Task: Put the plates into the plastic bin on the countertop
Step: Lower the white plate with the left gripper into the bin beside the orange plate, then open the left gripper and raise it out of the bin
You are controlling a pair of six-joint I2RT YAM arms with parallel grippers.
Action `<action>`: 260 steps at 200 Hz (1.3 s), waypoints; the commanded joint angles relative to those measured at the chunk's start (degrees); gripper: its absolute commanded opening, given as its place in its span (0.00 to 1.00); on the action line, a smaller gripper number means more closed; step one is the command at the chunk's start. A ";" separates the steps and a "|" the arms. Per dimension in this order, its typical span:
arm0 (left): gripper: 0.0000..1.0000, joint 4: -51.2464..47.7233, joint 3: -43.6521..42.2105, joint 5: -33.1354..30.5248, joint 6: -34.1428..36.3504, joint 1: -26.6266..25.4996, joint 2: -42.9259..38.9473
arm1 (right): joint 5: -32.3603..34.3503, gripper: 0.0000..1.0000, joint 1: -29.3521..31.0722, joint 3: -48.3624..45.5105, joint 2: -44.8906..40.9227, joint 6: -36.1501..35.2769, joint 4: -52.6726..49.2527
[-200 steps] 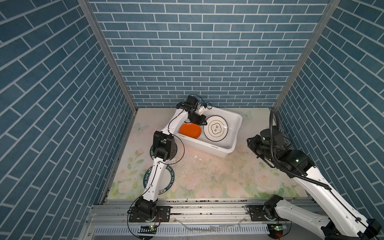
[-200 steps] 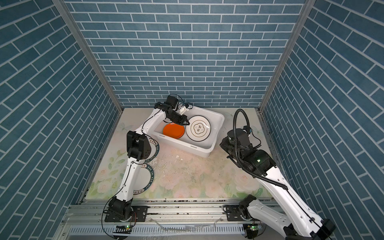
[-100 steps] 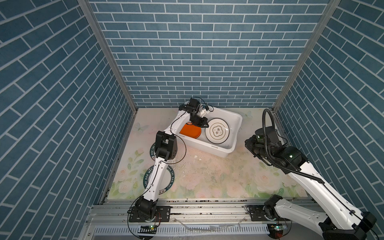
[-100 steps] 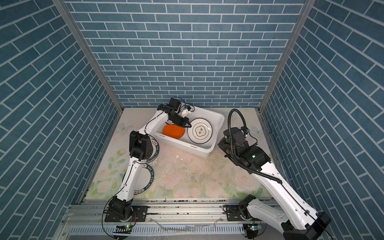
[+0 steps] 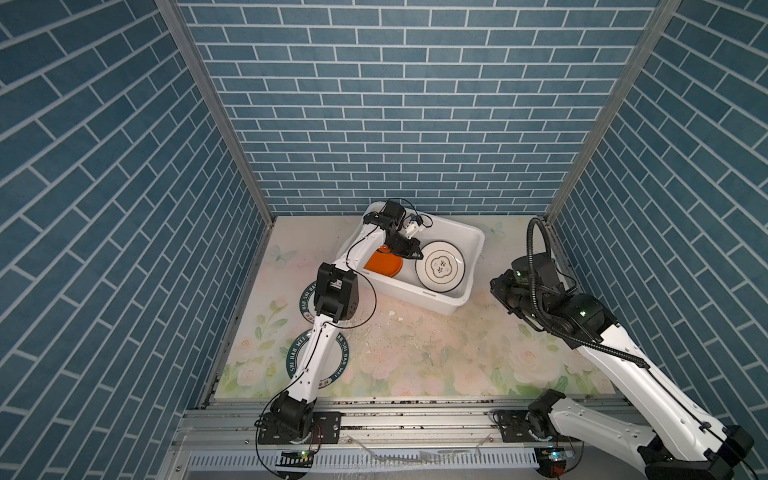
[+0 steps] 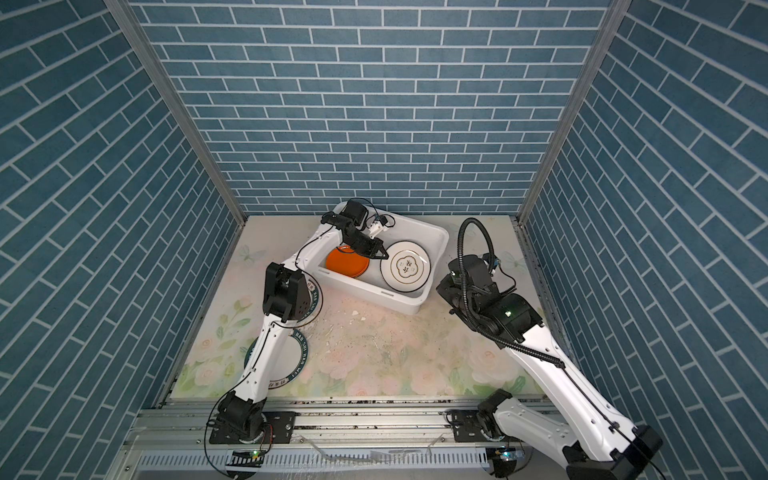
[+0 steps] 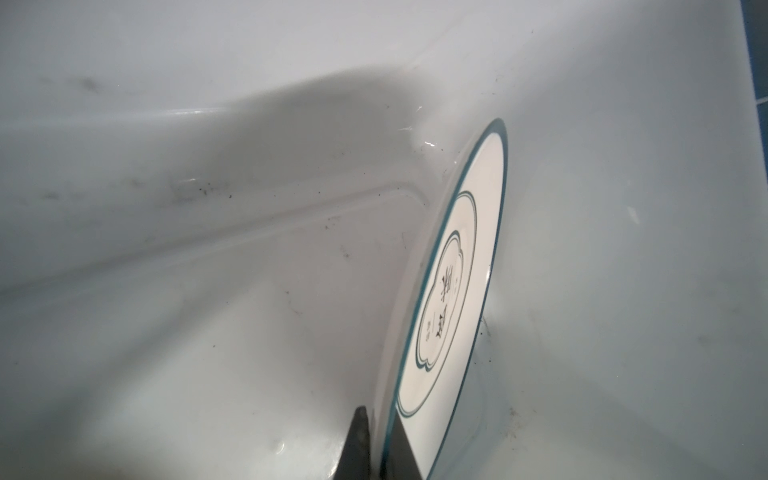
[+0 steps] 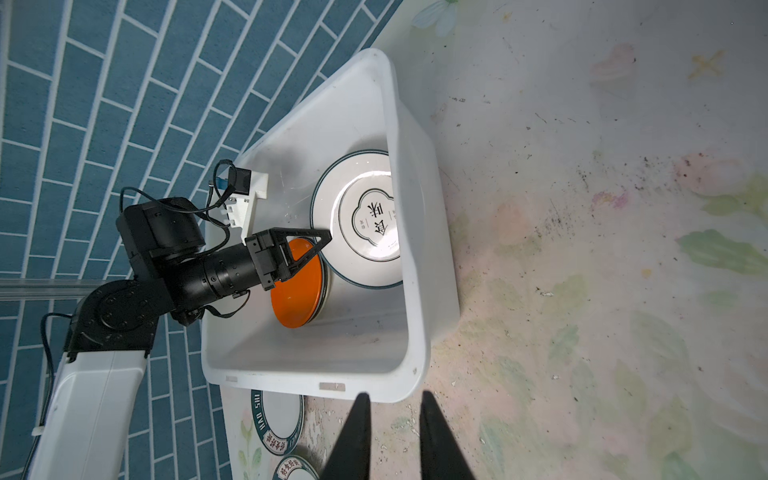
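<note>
Orange plate (image 5: 384, 266) tops a stack in the 9 o'clock half of the plastic bin (image 5: 407, 296), which sits at 12 o'clock on the table (image 5: 415, 353). White plate (image 5: 440, 266) fills the bin's 3 o'clock half. Your L pincer (image 5: 417, 256) is inside, clamped on that plate's 9 o'clock rim. R pincer (image 8: 392, 395) hangs w/ fingers apart, empty, near the bin's 4 o'clock corner. One lettered-rim plate (image 5: 306, 297) lies at 9 o'clock on the table, another (image 5: 336, 361) at 8. L arm (image 5: 320, 353) crosses over both. Chips & grit (image 5: 390, 312) lie at the bin's 6 o'clock.
</note>
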 commanded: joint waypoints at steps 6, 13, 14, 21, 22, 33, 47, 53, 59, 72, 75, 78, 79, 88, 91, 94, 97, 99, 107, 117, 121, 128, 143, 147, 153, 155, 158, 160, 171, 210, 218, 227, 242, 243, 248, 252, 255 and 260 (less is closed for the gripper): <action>0.11 -0.17 1.04 -1.83 1.26 -0.84 1.97 | -0.08 0.22 -0.35 -1.87 -1.47 2.53 1.07; 0.12 -0.22 1.04 -2.07 1.38 -0.94 2.07 | -0.27 0.22 -0.41 -2.09 -1.56 2.62 1.17; 0.12 -0.23 1.04 -2.10 1.39 -0.98 2.08 | -0.34 0.22 -0.38 -2.10 -1.58 2.62 1.18; 0.12 -0.21 1.04 -2.35 1.58 -1.14 2.09 | -0.44 0.22 -0.43 -2.28 -1.60 2.64 1.30; 0.12 -0.22 1.04 -2.37 1.62 -1.12 2.08 | -0.47 0.22 -0.48 -2.24 -1.60 2.68 1.29; 0.14 -0.23 1.04 -2.63 1.79 -1.33 2.21 | -0.58 0.22 -0.57 -2.46 -1.67 2.62 1.37; 0.17 -0.36 1.12 -3.04 1.79 -1.54 2.32 | -0.66 0.22 -0.61 -2.70 -1.73 2.64 1.53; 0.18 -0.53 1.13 -3.29 1.98 -1.60 2.42 | -0.75 0.22 -0.72 -2.81 -1.77 2.64 1.67; 0.18 -0.58 1.08 -3.46 2.16 -1.64 2.42 | -0.75 0.22 -0.70 -2.88 -1.80 2.66 1.78; 0.21 -0.83 1.09 -3.70 2.51 -1.73 2.43 | -0.93 0.22 -0.70 -3.11 -1.87 2.71 1.97; 0.21 -0.85 1.12 -3.70 2.57 -1.74 2.48 | -1.02 0.22 -0.70 -3.19 -1.87 2.71 2.10; 0.22 -0.91 1.13 -3.78 2.69 -1.82 2.43 | -1.06 0.22 -0.78 -3.24 -1.84 2.71 2.07; 0.22 -0.88 1.13 -3.79 2.70 -1.86 2.39 | -1.08 0.22 -0.78 -3.25 -1.85 2.71 2.11; 0.23 -1.02 1.13 -4.09 2.80 -1.89 2.43 | -1.19 0.22 -0.87 -3.34 -1.86 2.65 2.15; 0.25 -0.98 1.13 -4.20 2.87 -1.82 2.38 | -1.15 0.22 -0.86 -3.34 -1.87 2.62 2.15; 0.25 -1.09 1.13 -4.35 2.96 -1.83 2.32 | -1.23 0.22 -1.02 -3.42 -1.87 2.62 2.25; 0.25 -1.11 1.13 -4.47 3.05 -1.89 2.34 | -1.27 0.22 -0.97 -3.43 -1.82 2.62 2.30; 0.26 -1.11 1.13 -4.53 3.12 -1.87 2.34 | -1.28 0.22 -1.03 -3.43 -1.81 2.62 2.32; 0.27 -1.21 1.13 -4.82 3.32 -1.84 2.33 | -1.45 0.22 -1.20 -3.55 -1.94 2.54 2.42; 0.29 -1.37 1.12 -5.13 3.67 -1.88 2.33 | -1.67 0.22 -1.40 -3.64 -1.95 2.40 2.49; 0.31 -1.37 1.13 -5.29 3.68 -1.82 2.27 | -1.84 0.22 -1.53 -3.76 -1.95 2.41 2.50; 0.35 -1.50 1.21 -5.58 3.89 -1.83 2.34 | -2.03 0.22 -1.73 -3.76 -1.91 2.27 2.71; 0.41 -1.95 1.06 -6.03 3.92 -1.86 2.34 | -2.38 0.22 -1.96 -3.78 -1.72 2.26 2.88; 0.42 -2.05 1.04 -5.87 3.97 -1.81 2.33 | -2.49 0.22 -2.01 -3.78 -1.76 2.15 3.01; 0.42 -2.16 0.91 -5.81 4.03 -1.86 2.26 | -2.58 0.22 -2.06 -3.71 -1.65 2.02 3.03; 0.43 -2.21 0.88 -5.81 4.03 -1.82 2.32 | -2.61 0.22 -2.09 -3.68 -1.61 2.05 3.03; 0.43 -2.25 0.87 -5.88 4.03 -1.81 2.29 | -2.67 0.22 -2.06 -3.59 -1.48 2.03 3.03; 0.43 -2.34 0.80 -5.92 4.09 -1.85 2.29 | -2.68 0.22 -2.07 -3.54 -1.44 1.94 3.10; 0.44 -2.47 0.78 -6.56 4.20 -1.89 2.32 | -2.94 0.22 -2.19 -3.60 -1.27 1.88 3.25; 0.53 -2.17 1.50 -7.35 4.59 -1.85 2.17 | -3.53 0.22 -2.72 -3.78 -0.99 1.79 3.91; 0.54 -2.08 1.77 -7.48 4.68 -1.81 2.13 | -3.64 0.22 -2.81 -3.82 -0.93 1.72 4.00; 0.59 -2.08 2.10 -7.81 4.83 -1.81 2.16 | -3.78 0.22 -3.03 -3.79 -0.76 1.66 4.13; 0.63 -2.29 2.74 -8.33 5.28 -1.83 2.09 | -4.22 0.22 -3.24 -3.79 -0.52 1.51 4.43; 0.63 -2.32 2.81 -8.39 5.31 -1.82 2.09 | -4.29 0.22 -3.24 -3.79 -0.54 1.49 4.48; 0.64 -2.49 3.06 -8.70 5.56 -1.85 2.08 | -4.43 0.22 -3.33 -3.77 -0.46 1.42 4.57; 0.64 -2.59 3.31 -8.83 5.82 -1.82 2.02 | -4.52 0.22 -3.40 -3.72 -0.39 1.39 4.56; 0.65 -2.67 3.49 -8.98 5.94 -1.74 1.99 | -4.53 0.22 -3.42 -3.74 -0.34 1.33 4.61; 0.66 -2.77 3.73 -9.24 6.10 -1.77 1.85 | -4.62 0.22 -3.51 -3.80 -0.29 1.30 4.66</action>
